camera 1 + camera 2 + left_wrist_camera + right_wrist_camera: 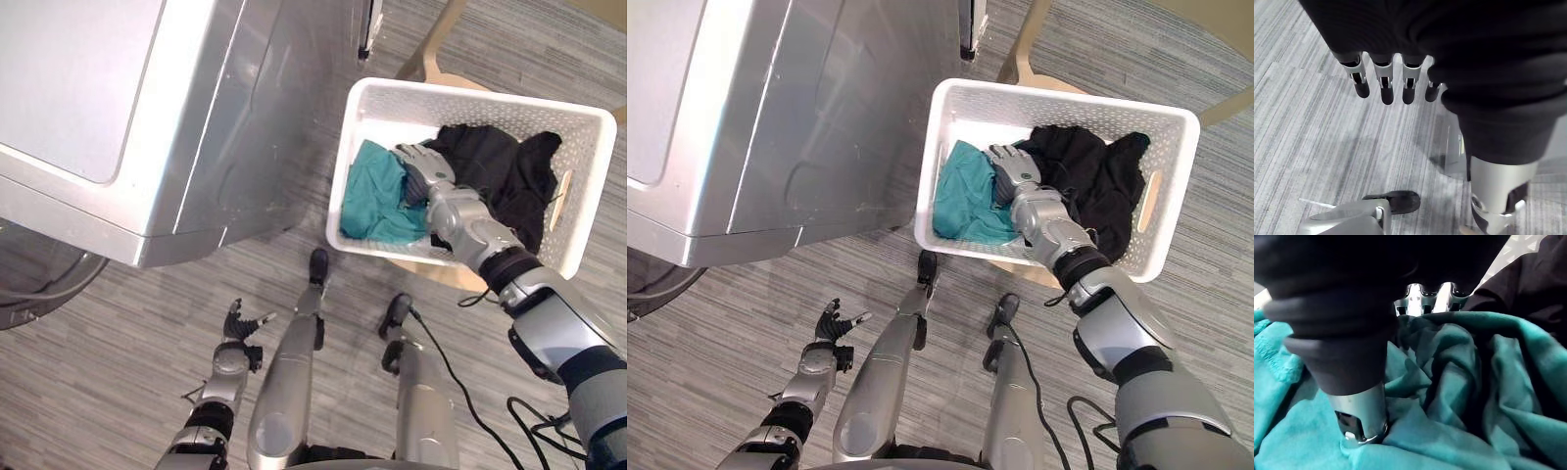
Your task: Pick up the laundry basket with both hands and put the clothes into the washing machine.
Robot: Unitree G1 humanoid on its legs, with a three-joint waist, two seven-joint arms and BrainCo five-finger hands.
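A white laundry basket (470, 94) rests on a wooden chair (428, 57) to the right of the silver washing machine (98, 117). Inside it lie a teal cloth (377, 191) on the left and a black cloth (502, 166) on the right. My right hand (426, 172) reaches into the basket where the two cloths meet. In the right wrist view its thumb (1359, 418) presses into the teal cloth (1488, 382), and its fingers curl into a raised fold of it. My left hand (238, 333) hangs low over the floor, its fingers (1383, 83) straight and empty.
The machine's grey side faces the basket across a narrow gap. A dark rounded part (39, 284) sticks out at the machine's lower left. Striped grey carpet (118, 372) lies in front of the machine and around the chair.
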